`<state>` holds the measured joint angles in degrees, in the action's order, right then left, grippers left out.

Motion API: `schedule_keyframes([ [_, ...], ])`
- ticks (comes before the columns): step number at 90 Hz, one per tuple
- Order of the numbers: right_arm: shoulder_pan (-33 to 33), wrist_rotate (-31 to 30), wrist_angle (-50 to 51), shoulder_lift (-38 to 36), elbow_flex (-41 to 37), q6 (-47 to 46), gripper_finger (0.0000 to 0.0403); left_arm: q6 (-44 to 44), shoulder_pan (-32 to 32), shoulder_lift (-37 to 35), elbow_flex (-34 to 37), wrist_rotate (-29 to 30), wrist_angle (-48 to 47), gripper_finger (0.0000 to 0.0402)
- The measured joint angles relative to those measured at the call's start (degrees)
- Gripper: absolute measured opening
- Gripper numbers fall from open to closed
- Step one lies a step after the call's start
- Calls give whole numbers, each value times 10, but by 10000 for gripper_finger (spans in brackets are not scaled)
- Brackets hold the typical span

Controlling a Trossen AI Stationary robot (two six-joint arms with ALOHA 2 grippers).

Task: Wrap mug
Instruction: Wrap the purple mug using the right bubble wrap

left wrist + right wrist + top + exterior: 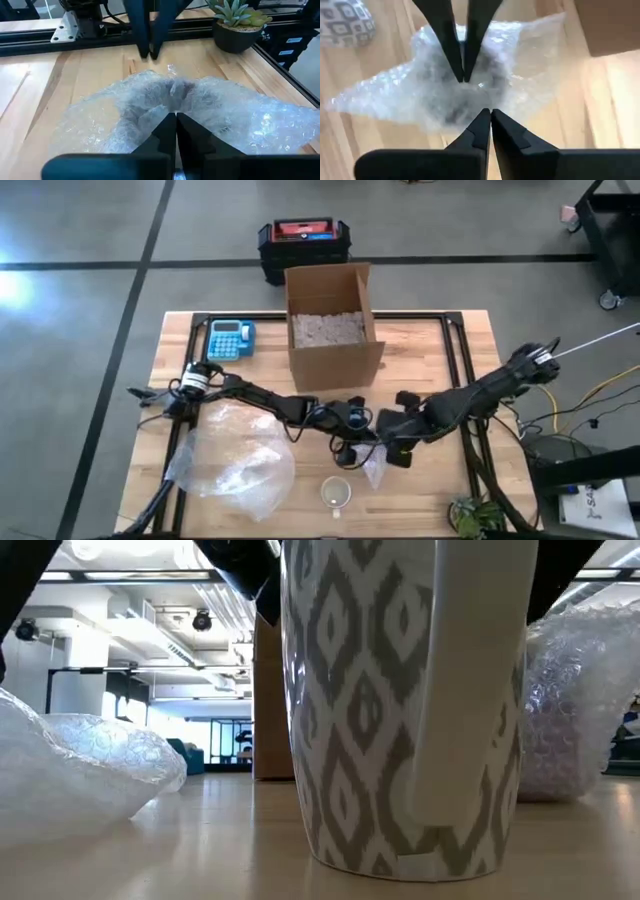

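The mug (pixel 337 493) stands upright near the table's front edge, its long axis vertical, its handle facing the low camera. It looks ceramic: rigid, fairly heavy, glazed and slippery, breakable, best taken by rim or handle. Just behind it, the left gripper pinches a small bubble wrap piece (pixel 373 468), the right gripper (pixel 486 114) closed in the air beside the soft, light film

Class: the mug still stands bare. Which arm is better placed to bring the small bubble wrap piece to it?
Probably the left: its gripper is shut on the bubble wrap piece, and in the overhead view it sits slightly nearer the mug than the right gripper.
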<state>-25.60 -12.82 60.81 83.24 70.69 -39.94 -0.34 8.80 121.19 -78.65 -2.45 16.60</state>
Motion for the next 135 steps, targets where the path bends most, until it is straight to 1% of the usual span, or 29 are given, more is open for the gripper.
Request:
schedule_keyframes([
  [6,1,-10,8,-14,-11,-8,2,0,0,0,0,-1,0,0],
  [11,2,-9,-4,-14,-21,-9,2,-1,0,0,0,-1,0,0],
  [19,1,-4,-31,6,-47,-7,2,-1,0,0,0,-1,0,0],
  [35,1,-18,-85,33,-72,19,2,-2,0,0,0,-1,1,0],
  [43,0,-5,-130,47,-74,34,2,-2,0,0,0,-1,1,0],
  [56,0,2,-160,51,-80,44,2,-2,0,0,0,-2,2,0],
  [74,5,17,-196,94,-107,43,2,-2,0,-1,0,-2,4,0],
  [87,6,14,-204,118,-106,39,2,-2,0,-30,1,-1,-14,0],
  [100,6,14,-196,113,-96,46,2,11,0,-74,5,3,-77,0],
  [108,5,10,-194,102,-90,51,2,32,1,-104,4,35,-116,0],
  [115,5,5,-192,101,-87,53,2,57,0,-118,2,97,-153,0],
  [121,5,3,-192,99,-86,54,2,73,-1,-118,3,154,-184,0],
  [126,5,2,-192,99,-87,52,2,79,-3,-117,4,190,-202,0],
  [130,5,1,-193,100,-87,49,2,79,-7,-109,6,201,-199,0],
  [135,5,0,-193,100,-87,47,2,75,-11,-102,8,198,-192,0],
])
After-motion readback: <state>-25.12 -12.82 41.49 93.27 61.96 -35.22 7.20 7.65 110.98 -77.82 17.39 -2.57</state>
